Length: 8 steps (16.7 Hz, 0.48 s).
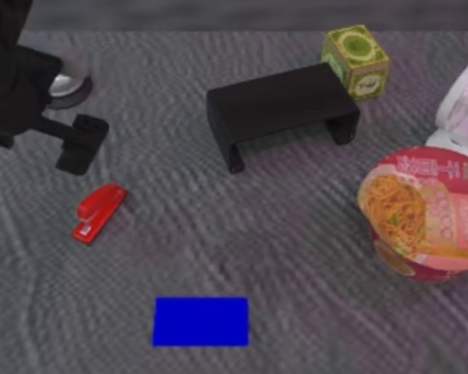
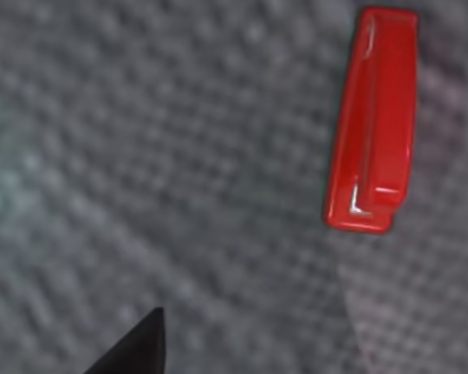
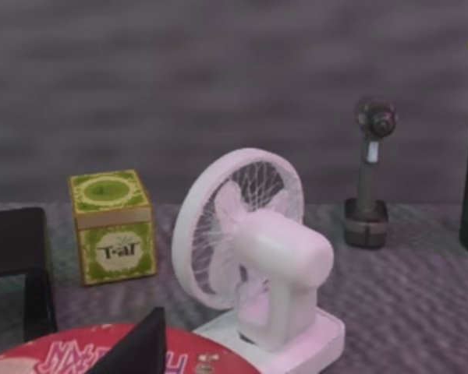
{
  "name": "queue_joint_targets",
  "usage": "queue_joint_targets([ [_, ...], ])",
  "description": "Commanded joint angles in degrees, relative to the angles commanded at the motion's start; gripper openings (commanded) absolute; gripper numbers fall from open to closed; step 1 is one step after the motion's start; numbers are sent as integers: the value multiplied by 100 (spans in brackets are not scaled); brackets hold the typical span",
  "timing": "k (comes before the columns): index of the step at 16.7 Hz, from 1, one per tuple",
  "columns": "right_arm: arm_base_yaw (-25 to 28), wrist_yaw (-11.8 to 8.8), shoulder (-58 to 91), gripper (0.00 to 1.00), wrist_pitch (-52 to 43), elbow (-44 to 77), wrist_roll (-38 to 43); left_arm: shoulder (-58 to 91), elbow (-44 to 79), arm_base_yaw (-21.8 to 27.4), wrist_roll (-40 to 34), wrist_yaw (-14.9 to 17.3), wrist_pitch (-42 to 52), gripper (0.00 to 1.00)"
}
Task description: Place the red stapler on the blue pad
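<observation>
From above, the glossy red stapler (image 1: pixel 98 212) lies flat on the woven grey table (image 1: pixel 296 257), left of centre and well apart from the flat blue pad (image 1: pixel 200 321) at the near edge; the left gripper (image 1: pixel 82 143) hangs just behind it, holding nothing, though whether its fingers are parted I cannot tell. The left wrist view shows the stapler's (image 2: pixel 372 121) smooth rounded shell lying untouched on the weave. The right wrist view shows a white fan (image 3: pixel 253 257), a green tea box (image 3: pixel 113 227) and the noodle cup's (image 3: pixel 78 354) red lid.

Grey woven-textured table (image 1: pixel 296 257); plain grey backdrop.

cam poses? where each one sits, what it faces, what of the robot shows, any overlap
Top: overhead, looking down; left end effector above the red stapler, blue pad near the front edge.
Left wrist: on the left arm, facing the table; red stapler, one fingertip.
Right wrist: on the right arm, facing fan, tea box; fingertip.
Shared: top and left wrist both show the stapler.
</observation>
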State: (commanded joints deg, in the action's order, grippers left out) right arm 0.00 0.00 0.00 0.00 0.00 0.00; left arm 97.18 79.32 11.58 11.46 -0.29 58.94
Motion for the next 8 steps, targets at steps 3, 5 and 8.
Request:
queue_joint_targets([
  [3,0,0,0,100,0,0,0,1123,975,133,130,-1,650,100],
  [5,0,0,0,100,0,0,0,1617,1420,195,190,-1,938,100],
  [8,0,0,0,100,0,0,0,1914,1730,235,230,0,1123,100],
])
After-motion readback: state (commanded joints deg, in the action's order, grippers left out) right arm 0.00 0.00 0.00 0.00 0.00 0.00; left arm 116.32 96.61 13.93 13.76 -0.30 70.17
